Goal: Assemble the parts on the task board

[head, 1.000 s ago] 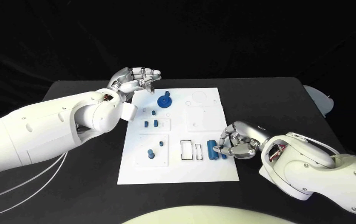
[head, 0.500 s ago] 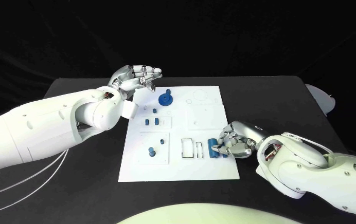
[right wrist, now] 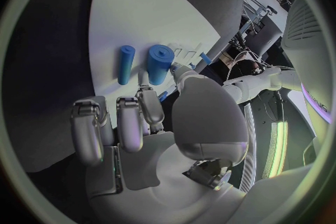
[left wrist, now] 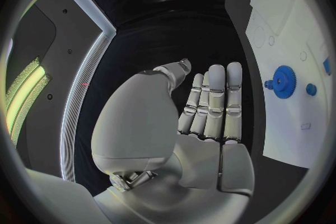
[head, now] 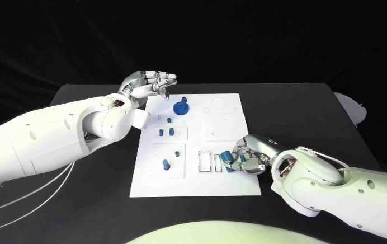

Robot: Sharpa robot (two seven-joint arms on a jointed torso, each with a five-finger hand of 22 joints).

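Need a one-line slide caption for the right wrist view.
Right hand gripping the larger of two blue cylinders over the white board.

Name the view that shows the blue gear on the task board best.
The left wrist view: the blue gear lies unobstructed, teeth visible, on the task board. The head view shows it smaller, near the left hand. The right wrist view faces other parts.
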